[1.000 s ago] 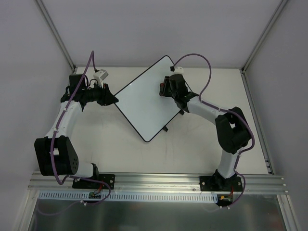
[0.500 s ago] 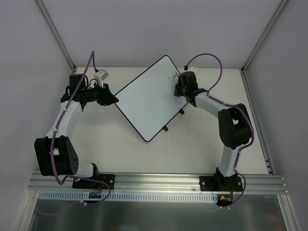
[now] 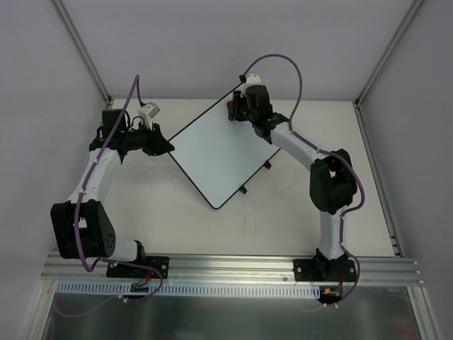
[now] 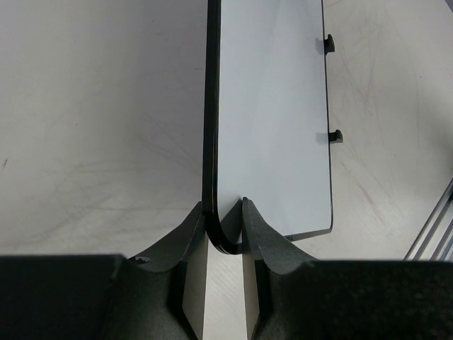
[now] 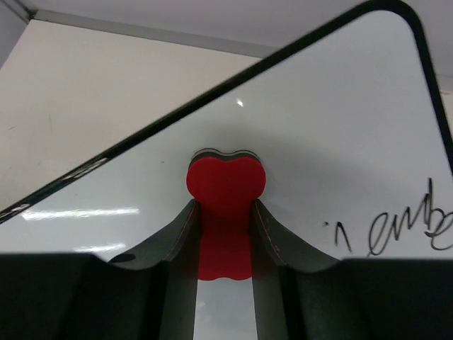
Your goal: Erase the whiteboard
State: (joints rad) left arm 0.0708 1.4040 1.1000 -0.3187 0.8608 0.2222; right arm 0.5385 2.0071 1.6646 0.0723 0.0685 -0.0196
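Note:
The whiteboard [image 3: 216,152] is held as a diamond over the table, glossy white with a thin black rim. My left gripper [image 3: 168,147] is shut on its left corner; in the left wrist view the two fingers [image 4: 191,227] pinch the rounded rim of the whiteboard [image 4: 272,106]. At the board's far corner, my right gripper [image 3: 234,110] is shut on the red eraser [image 5: 226,183], which presses flat on the whiteboard [image 5: 318,127]. Dark handwriting [image 5: 400,228] stays on the board to the right of the right gripper [image 5: 224,205].
Two small black clips [image 3: 267,164] stick out from the board's near right edge, also seen as clips [image 4: 333,88] from the left wrist. The white tabletop [image 3: 297,212] carries faint scribbles. Grey walls and metal posts [image 3: 83,53] close the back; an aluminium rail [image 3: 226,268] runs along the near edge.
My right gripper swept the eraser from the board's right side out toward its right edge, then back up to the far corner. The left gripper and the board stayed still.

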